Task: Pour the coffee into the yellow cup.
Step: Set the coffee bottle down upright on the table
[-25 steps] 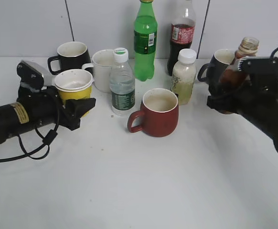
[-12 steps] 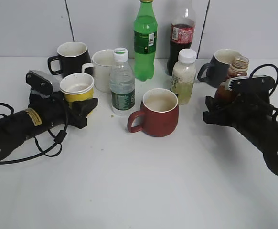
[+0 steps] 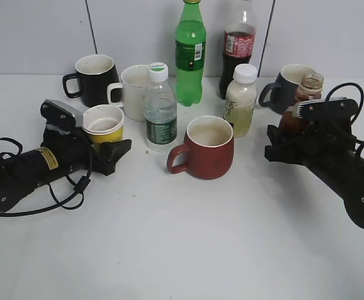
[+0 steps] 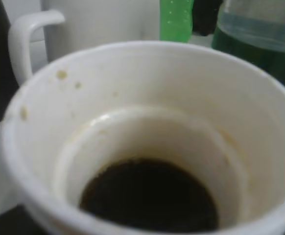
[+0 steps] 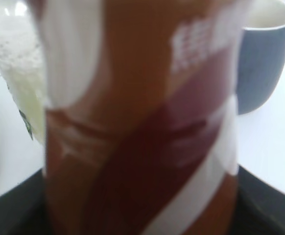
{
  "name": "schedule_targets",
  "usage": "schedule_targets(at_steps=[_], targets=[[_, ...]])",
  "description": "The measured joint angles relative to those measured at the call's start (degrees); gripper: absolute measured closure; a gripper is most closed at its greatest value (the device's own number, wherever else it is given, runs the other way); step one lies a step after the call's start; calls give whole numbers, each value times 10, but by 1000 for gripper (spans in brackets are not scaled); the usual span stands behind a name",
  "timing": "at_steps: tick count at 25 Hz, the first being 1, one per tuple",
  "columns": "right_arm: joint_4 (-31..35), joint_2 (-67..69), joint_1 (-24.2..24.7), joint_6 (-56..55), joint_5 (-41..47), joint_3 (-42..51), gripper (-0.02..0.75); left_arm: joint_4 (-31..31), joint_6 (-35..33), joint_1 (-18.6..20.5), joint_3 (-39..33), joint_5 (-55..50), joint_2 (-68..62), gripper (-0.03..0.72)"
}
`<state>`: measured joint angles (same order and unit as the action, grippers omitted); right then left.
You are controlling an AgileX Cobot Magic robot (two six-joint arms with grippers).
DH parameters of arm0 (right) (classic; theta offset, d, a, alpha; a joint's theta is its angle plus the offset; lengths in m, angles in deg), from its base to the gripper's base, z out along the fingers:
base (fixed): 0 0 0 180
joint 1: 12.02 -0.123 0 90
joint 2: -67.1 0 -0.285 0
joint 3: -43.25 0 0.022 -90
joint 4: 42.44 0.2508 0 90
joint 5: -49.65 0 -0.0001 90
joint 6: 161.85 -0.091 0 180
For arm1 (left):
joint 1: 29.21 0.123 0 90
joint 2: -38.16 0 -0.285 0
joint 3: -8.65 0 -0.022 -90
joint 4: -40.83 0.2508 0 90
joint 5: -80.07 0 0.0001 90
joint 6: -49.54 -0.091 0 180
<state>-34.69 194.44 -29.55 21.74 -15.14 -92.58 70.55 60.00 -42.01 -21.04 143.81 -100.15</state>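
The yellow cup [image 3: 106, 133] stands upright at the left, in front of the white mug. My left gripper [image 3: 112, 150] is opening around it. In the left wrist view the yellow cup [image 4: 147, 88] fills the frame, and dark coffee [image 4: 150, 196] lies in its bottom. The coffee bottle [image 3: 308, 91], uncapped, stands upright at the right in front of the blue-grey mug. My right gripper [image 3: 283, 141] is shut around its lower body. Its brown, white and red label [image 5: 142, 122] fills the right wrist view. The fingertips are hidden in both wrist views.
Between the arms stand a red mug [image 3: 206, 149], a water bottle [image 3: 160, 109] and a pale bottle [image 3: 240, 100]. Behind are a black mug [image 3: 94, 78], a white mug [image 3: 132, 90], a green bottle [image 3: 190, 53], a cola bottle [image 3: 239, 44] and a blue-grey mug [image 3: 285, 84].
Both arms have come down. The coffee bottle went from raised and tilted to upright and low beside the blue-grey mug. The yellow cup sank and shifted slightly right.
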Motion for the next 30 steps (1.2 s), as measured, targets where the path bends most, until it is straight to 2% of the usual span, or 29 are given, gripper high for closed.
schedule_targets(at_steps=[1, 3, 6, 16, 22, 26, 30], targets=[[-1, 0, 0, 0, 0, -1, 237, 0, 0, 0, 0, -5, 0, 140], [-1, 1, 0, 0, 2, -9, 237, -1, 0, 0, 0, -13, -1, 77], [-3, 7, 0, 1, 2, -22, 237, -1, 0, 0, -4, -15, -1, 51], [-36, 44, 0, 1, 4, -37, 235, -19, 0, 0, -55, -7, 19, 45], [-19, 44, 0, 1, 5, -43, 107, -30, -1, 0, -67, -42, 41, 45], [-8, 44, 0, 1, 17, -43, 97, -32, -1, 0, -84, -96, 74, 59], [-7, 25, 0, 1, 93, -43, 97, -36, -1, 0, -128, -121, 124, 81]])
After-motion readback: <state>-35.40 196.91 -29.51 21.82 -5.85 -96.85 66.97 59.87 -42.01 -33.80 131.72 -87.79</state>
